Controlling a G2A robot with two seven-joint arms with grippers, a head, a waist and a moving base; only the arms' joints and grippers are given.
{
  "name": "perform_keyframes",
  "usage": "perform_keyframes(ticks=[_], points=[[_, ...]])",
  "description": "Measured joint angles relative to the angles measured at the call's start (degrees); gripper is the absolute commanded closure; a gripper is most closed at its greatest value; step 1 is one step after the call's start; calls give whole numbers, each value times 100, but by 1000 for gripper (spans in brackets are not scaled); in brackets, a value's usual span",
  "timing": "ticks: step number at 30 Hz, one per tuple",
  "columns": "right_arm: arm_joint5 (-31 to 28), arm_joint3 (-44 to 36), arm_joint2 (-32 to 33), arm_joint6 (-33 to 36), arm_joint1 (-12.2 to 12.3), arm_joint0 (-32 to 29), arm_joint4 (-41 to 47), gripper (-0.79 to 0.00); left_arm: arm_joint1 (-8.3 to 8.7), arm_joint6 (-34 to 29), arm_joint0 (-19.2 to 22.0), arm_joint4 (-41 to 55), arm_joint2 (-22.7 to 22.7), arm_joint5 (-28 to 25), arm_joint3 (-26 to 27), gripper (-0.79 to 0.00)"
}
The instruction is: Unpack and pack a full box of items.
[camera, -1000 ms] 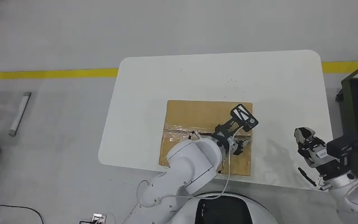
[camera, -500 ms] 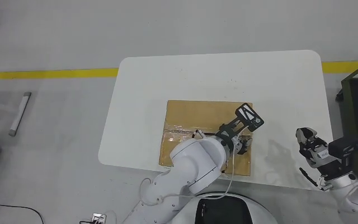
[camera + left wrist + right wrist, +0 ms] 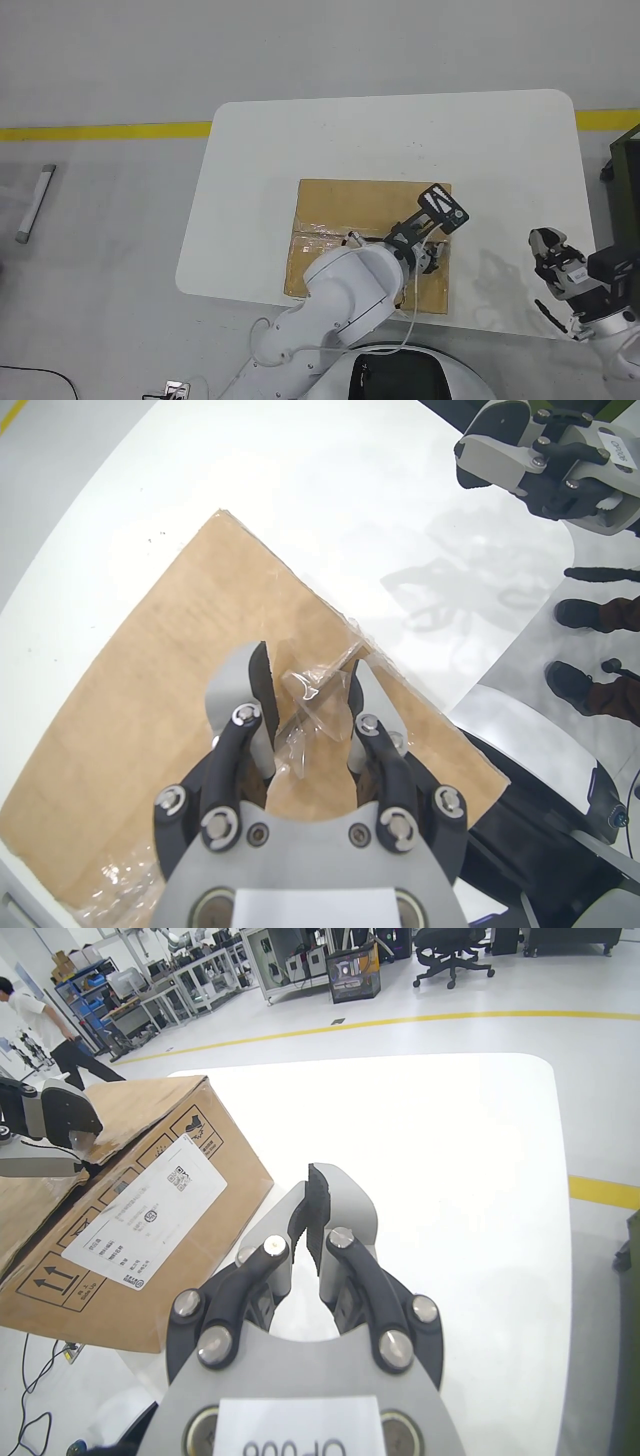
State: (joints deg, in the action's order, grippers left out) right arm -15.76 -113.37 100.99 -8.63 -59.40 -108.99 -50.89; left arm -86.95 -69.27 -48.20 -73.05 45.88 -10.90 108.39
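The left arm (image 3: 340,295) is a glossy white shell with a thin pale cable (image 3: 408,312) looping beside it. The left gripper (image 3: 309,662) and right gripper (image 3: 311,1188) match: grey fingers (image 3: 226,685), black ribbed pads (image 3: 315,1208), black links, silver screws (image 3: 449,800), and a white label (image 3: 300,1423) on the wrist.

A white, round-cornered table (image 3: 400,140) stood on a pale grey floor (image 3: 100,60) crossed by a yellow line (image 3: 100,131). A grey tube (image 3: 32,203) lay on that floor, well apart from the table. Farther off stood workbenches (image 3: 195,980) (cluttered with equipment) and a black office chair (image 3: 452,955).
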Motion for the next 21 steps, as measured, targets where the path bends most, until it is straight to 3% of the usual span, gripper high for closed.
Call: perform_keyframes(ticks=[3,5,16,21], points=[[-17,-1,5,14,-15,0,-20,0,2,-38,-32,-7,26,19,46,-46],[-35,2,9,14,-25,7,-24,0,5,-72,-59,-7,37,24,80,-3],[-219,-11,-16,-18,-74,171,15,0,22,-144,-152,-320,69,24,300,0],[-431,-59,-3,-289,-112,303,447,0,48,23,-197,-576,192,-53,429,0]])
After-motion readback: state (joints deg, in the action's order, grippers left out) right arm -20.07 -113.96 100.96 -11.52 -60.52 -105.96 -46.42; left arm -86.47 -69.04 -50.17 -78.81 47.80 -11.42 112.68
